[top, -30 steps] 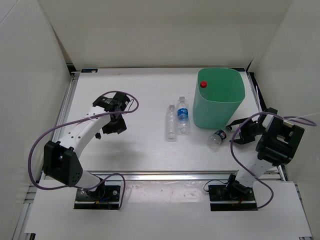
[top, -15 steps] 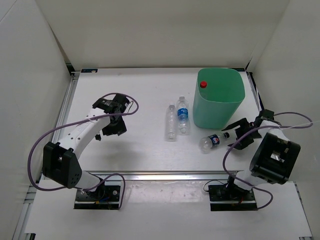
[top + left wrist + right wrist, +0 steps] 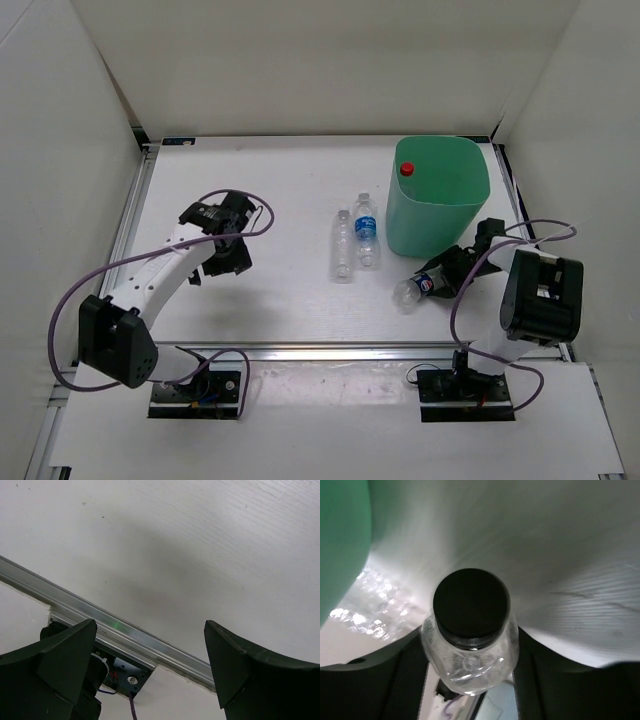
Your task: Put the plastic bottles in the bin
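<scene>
Right pincer (image 3: 447, 272), lower right of the overhead view, is clamped on the upper body of the dark-labelled bottle (image 3: 417, 287), just below the green bin (image 3: 440, 215), which holds a red-capped bottle (image 3: 407, 169). A blue-labelled bottle (image 3: 366, 230) and a bare bottle (image 3: 343, 245) lie side by side at centre. Left pincer (image 3: 150, 627) stands wide apart.

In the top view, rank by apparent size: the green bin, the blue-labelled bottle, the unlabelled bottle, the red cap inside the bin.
Largest: green bin.
Then: blue-labelled bottle and unlabelled bottle, too alike to rank.
Smallest: red cap.
</scene>
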Controlling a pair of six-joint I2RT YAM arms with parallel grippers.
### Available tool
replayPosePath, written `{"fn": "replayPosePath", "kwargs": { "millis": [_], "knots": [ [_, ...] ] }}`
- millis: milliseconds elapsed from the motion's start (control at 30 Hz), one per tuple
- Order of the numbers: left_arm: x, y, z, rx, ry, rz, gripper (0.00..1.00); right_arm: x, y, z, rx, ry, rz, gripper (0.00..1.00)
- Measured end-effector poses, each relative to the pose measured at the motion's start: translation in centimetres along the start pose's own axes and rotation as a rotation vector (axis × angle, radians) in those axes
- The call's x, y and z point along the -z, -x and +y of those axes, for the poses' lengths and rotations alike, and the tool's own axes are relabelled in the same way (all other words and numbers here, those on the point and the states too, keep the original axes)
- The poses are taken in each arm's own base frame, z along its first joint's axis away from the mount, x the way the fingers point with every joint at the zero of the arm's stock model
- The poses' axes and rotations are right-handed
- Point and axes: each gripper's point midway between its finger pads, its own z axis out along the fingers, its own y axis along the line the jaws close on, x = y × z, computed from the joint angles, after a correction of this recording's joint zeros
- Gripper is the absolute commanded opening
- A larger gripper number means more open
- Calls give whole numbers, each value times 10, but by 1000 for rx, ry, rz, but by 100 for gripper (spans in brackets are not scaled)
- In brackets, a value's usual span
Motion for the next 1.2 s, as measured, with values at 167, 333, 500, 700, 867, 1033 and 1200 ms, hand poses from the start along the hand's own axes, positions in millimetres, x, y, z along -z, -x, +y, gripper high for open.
{"fn": "replayPosePath", "kwargs": {
  "millis": [167, 333, 500, 700, 867, 1033, 1200],
  "knots": [
    [6, -1, 3, 11, -21, -14, 100, -2, -6, 4, -23, -2, 15, 29],
    [10, 2, 0, 19, -43, -20, 100, 34, -25, 2, 41, -16, -52, 28],
    [19, 12, -26, 25, -176, -30, 100, 130, -73, 46, 229, 141, -203, 29],
    [33, 17, -72, 12, -389, -30, 100, 291, -101, 142, 470, 443, -541, 31],
    [48, 10, -115, -68, -525, -10, 100, 342, -59, 225, 575, 489, -699, 55],
    [61, 14, -167, -150, -613, -2, 100, 285, 12, 245, 572, 305, -697, 100],
    [69, 21, -219, -218, -671, 1, 100, 262, 29, 236, 581, 212, -666, 100]
  ]
}}
